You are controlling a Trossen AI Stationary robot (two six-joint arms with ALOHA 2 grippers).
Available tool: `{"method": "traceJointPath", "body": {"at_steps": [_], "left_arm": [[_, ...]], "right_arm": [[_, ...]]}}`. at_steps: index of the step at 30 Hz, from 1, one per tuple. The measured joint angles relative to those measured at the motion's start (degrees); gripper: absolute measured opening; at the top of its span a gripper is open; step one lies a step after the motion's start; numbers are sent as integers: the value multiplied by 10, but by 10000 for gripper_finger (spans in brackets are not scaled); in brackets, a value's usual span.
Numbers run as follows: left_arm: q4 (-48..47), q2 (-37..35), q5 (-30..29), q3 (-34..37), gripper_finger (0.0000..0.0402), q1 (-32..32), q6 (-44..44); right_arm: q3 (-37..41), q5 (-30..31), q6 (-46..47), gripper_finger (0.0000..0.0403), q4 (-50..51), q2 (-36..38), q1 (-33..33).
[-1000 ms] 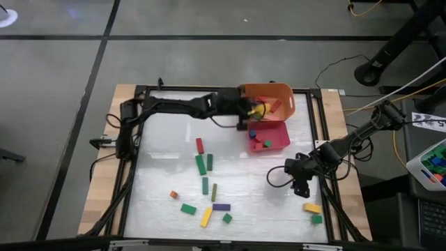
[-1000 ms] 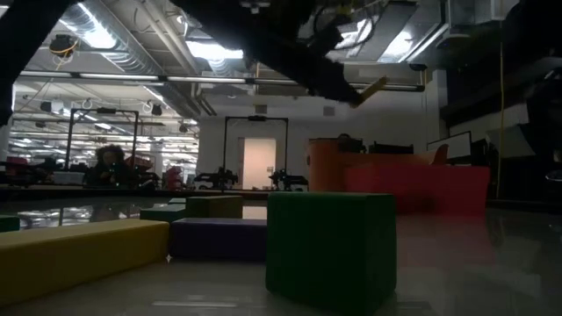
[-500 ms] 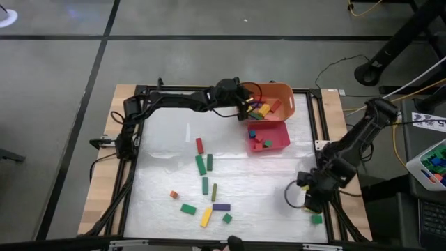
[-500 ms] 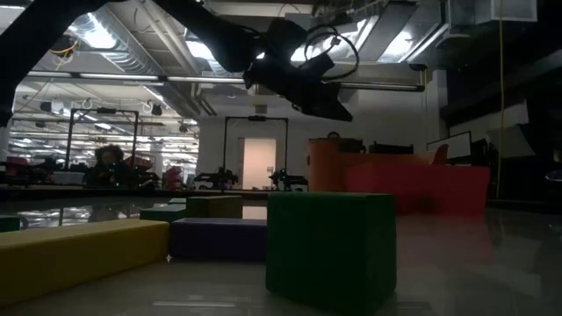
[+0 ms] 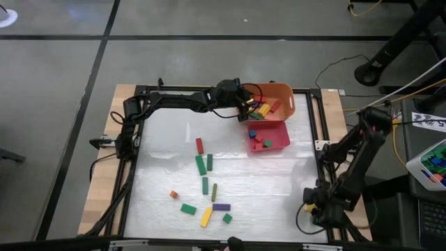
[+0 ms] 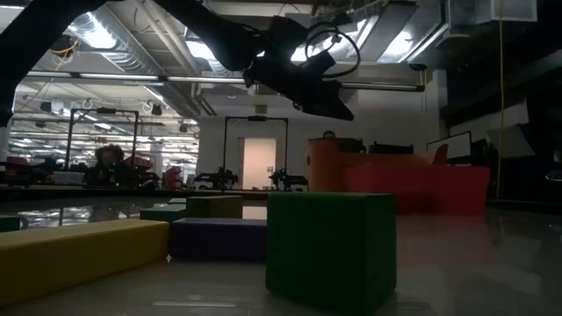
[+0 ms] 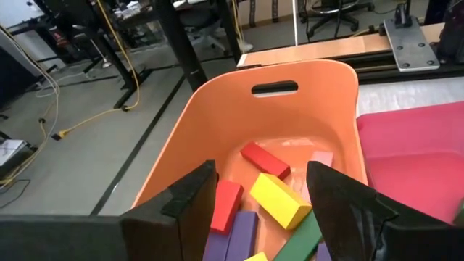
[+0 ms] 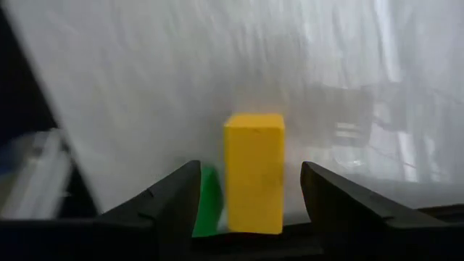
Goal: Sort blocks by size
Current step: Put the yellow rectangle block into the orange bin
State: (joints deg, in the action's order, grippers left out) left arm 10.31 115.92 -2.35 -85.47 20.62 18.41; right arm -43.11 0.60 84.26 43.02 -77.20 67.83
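My left gripper (image 7: 257,199) hangs over the orange bin (image 5: 279,92) at the table's far edge, fingers partly open, holding nothing; bars lie in the bin. My right gripper (image 8: 250,190), partly open at the near right corner, straddles a yellow block (image 8: 254,168). Other blocks (image 5: 202,164) lie scattered mid-table toward the near edge.

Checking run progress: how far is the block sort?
Partway. Done: long bars lie in the orange bin, cubes in the pink tray. In hand: left claw open above the bin, empty; right claw open around a yellow bar. Left: about nine blocks mid-table, like the red bar.
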Motion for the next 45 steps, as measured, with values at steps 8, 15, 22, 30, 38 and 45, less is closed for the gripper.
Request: {"method": "traceJointPath", "body": {"at_steps": [8,15,22,30,38,45], "left_arm": [[-9,0,0,0,200,0,-3],[-13,-3,0,0,200,-7,-5],[-78,-50,0,0,200,-38,-4],[-316,-169,0,0,200,-86,-61],[-591,-267,0,0,200,-145,-216],[-752,-283,0,0,200,-208,-315]], "right_arm": [[0,-21,-4,239,-41,-77,2],[-2,-10,-4,197,-34,-102,0],[-2,21,-4,130,-20,-103,-6],[-4,157,-91,136,9,-104,-85],[-34,298,-366,132,12,-105,-249],[-115,355,-689,142,11,-104,-409]]}}
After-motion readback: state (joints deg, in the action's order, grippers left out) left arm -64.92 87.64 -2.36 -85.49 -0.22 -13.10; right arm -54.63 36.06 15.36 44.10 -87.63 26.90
